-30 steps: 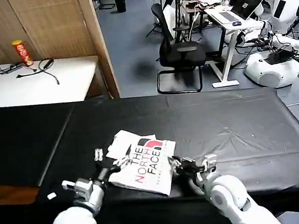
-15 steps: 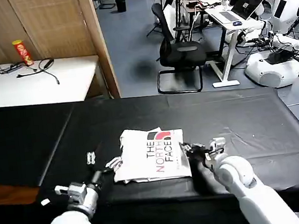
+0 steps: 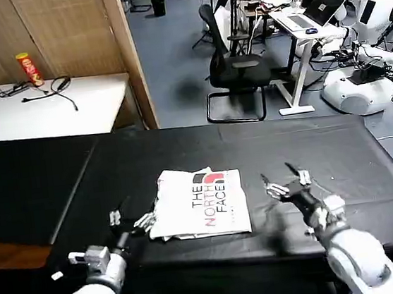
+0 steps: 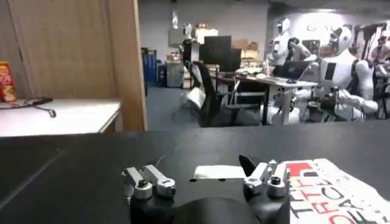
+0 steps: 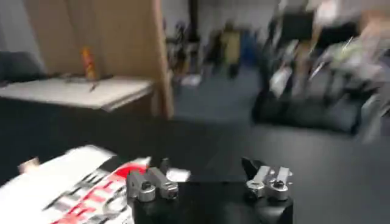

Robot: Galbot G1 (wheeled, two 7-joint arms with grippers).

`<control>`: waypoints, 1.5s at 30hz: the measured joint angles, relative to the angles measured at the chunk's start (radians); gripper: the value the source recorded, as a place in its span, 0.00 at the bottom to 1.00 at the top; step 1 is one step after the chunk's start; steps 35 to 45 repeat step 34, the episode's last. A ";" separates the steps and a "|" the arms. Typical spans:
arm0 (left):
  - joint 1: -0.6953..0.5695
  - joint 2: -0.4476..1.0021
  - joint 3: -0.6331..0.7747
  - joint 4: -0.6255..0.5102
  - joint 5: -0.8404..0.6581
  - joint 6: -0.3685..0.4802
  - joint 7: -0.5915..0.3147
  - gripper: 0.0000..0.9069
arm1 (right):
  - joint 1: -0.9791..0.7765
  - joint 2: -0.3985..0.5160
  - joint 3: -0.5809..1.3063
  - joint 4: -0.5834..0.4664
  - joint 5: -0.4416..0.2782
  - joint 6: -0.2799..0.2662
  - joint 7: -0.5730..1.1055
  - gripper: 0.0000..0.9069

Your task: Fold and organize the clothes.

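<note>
Two grippers of mine sit low over the near edge of the black table (image 3: 309, 141), both spread wide with nothing between their fingers. My right gripper (image 3: 285, 179) hangs just off the right edge of the T-shirt (image 3: 199, 203), clear of the cloth, its metal fingertips (image 3: 303, 176) pale against the dark cover. My left gripper (image 3: 130, 220) waits at the shirt's left edge, one fingertip (image 3: 146, 220) right beside the fabric; I cannot tell whether it touches.

The shirt lies folded into a flat, roughly square packet near the table's front middle, soft white cotton with the black-and-red print facing up. The table cover is matte black and faintly creased.

From my left wrist, the left gripper (image 4: 207, 179) shows stubby silver fingertips (image 4: 149, 182), and the shirt (image 4: 329, 189) beside one of them, with a small white flap poking out along its far side. From my right wrist, the right gripper (image 5: 210, 182) frames bare cover, the shirt (image 5: 79, 182) off beside one fingertip (image 5: 149, 185).

Farther out stand a white side table (image 3: 43, 108) with a red can (image 3: 28, 69), a wooden partition (image 3: 84, 32), and a black office chair (image 3: 234, 72).
</note>
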 joint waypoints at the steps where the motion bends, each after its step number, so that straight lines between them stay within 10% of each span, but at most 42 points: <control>1: 0.011 0.006 -0.005 -0.005 -0.001 -0.005 -0.003 0.97 | -0.041 0.008 0.009 0.009 -0.039 0.050 0.018 0.97; 6: 0.095 0.037 -0.022 -0.043 -0.010 -0.043 -0.026 0.97 | -0.252 0.054 0.046 0.037 -0.188 0.268 0.089 0.97; 11: 0.223 0.052 -0.032 -0.084 -0.010 -0.091 -0.062 0.97 | -0.449 0.074 0.092 0.078 -0.230 0.332 0.141 0.97; 27: 0.506 0.092 -0.111 -0.224 -0.091 -0.007 -0.129 0.97 | -0.770 0.046 0.126 0.307 -0.059 0.085 0.264 0.97; 45: 0.519 0.092 -0.135 -0.253 -0.095 0.011 -0.126 0.97 | -0.787 0.045 0.125 0.331 -0.050 0.060 0.264 0.97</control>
